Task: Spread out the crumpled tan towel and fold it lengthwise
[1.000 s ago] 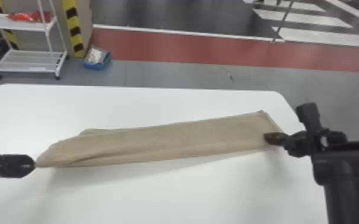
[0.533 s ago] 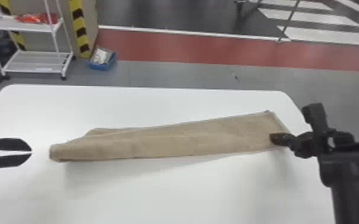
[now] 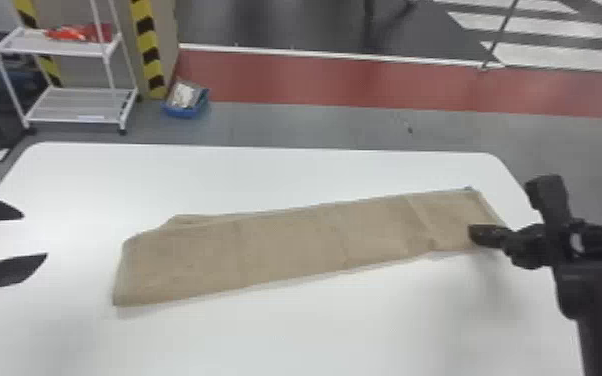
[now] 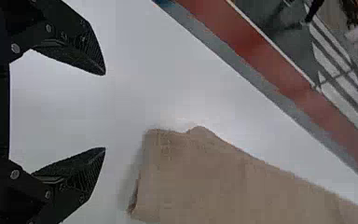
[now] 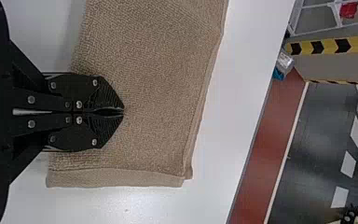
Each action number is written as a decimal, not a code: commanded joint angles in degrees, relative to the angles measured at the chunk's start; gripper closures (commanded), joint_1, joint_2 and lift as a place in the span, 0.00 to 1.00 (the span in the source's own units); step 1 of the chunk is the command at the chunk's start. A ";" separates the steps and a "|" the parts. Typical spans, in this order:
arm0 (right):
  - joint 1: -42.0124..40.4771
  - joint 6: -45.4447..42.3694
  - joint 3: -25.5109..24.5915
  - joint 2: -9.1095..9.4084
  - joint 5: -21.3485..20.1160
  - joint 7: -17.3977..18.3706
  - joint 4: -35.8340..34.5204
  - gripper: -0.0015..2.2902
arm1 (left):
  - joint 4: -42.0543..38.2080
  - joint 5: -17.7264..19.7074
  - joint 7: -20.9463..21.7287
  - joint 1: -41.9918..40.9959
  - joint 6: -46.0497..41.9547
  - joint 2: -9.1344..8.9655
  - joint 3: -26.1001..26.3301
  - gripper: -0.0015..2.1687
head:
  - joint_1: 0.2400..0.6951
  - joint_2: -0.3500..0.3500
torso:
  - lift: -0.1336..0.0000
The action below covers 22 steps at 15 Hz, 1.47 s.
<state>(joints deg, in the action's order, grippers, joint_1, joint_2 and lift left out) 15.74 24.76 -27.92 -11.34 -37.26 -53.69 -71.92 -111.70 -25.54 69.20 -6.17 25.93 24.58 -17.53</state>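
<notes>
The tan towel (image 3: 285, 240) lies in one long strip on the white tabletop (image 3: 315, 325). It sits a bit slanted. Its right end is near the tabletop's right edge, and its left end is over toward the left edge and closer to the robot. More than one layer shows at the right end, so the long fold looks mostly made. A bit of cloth peeks out on the far side, near the left end, so the layers there may not match up well.

The left pincer (image 3: 35, 235) has its two fingers wide apart, with nothing between them. It is just beside the left end of the towel. Being open like that leaves the cloth free to lie flat, and it could also grab that end again if it needs fixing.

The right pincer (image 3: 471, 232) has its fingers together, with the tips over the towel close to its right end. Whether a little cloth is pinched in the tips, one cannot tell. It is likely there to keep that end from sliding while the other end is set right.

Next, the right pincer should let go or lift gently. A quick pull could drag the top layer and spoil the fold.
</notes>
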 commanded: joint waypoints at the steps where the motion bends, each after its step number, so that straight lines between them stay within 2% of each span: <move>1: -0.19 0.16 -0.91 0.00 0.52 -0.10 -0.42 0.97 | -0.27 5.68 -3.54 1.42 13.41 -2.52 0.57 0.06 | 1.00 0.35 | 0.07; 5: -2.73 1.21 -2.49 0.17 2.28 -1.16 -4.37 0.97 | -0.62 9.99 -9.08 3.97 22.73 -7.09 2.24 0.07 | 1.00 0.33 | 0.07; 8: -3.70 1.21 -3.20 0.26 3.51 -1.77 -6.48 0.97 | -0.80 11.66 -13.92 5.82 35.21 -8.24 4.96 0.07 | 1.00 0.28 | 0.07; 11: -4.67 1.04 -4.25 0.26 4.92 -1.86 -6.83 0.97 | -1.33 13.15 -17.17 5.82 35.38 -10.87 5.31 0.07 | 1.00 0.26 | 0.07; 14: -5.90 0.86 -5.48 0.53 7.82 -2.12 -9.73 0.97 | -2.64 13.76 -20.07 5.91 39.43 -12.37 6.28 0.07 | 1.00 0.22 | 0.07; 16: -6.95 0.86 -6.80 1.05 9.93 -2.21 -11.49 0.96 | -3.26 16.14 -22.88 5.91 40.83 -12.98 6.89 0.07 | 1.00 0.21 | 0.07; 18: -8.36 1.04 -7.41 1.58 12.30 -2.21 -13.78 0.82 | -3.61 17.90 -25.43 5.91 41.18 -14.83 7.16 0.10 | 1.00 0.20 | 0.07; 21: -11.00 1.92 -9.35 3.07 14.67 -2.65 -18.35 0.32 | -3.52 19.13 -29.47 7.49 41.18 -16.41 9.62 0.15 | 1.00 0.17 | 0.07; 22: -12.05 2.27 -10.05 3.60 15.29 -2.65 -20.90 0.26 | -3.00 19.04 -30.35 8.72 41.18 -17.11 10.50 0.15 | 1.00 0.16 | 0.07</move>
<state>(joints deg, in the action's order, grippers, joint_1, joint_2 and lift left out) 5.04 26.67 -37.00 -8.52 -22.74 -56.30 -89.96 -115.24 -6.48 39.43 1.19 67.11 8.39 -8.29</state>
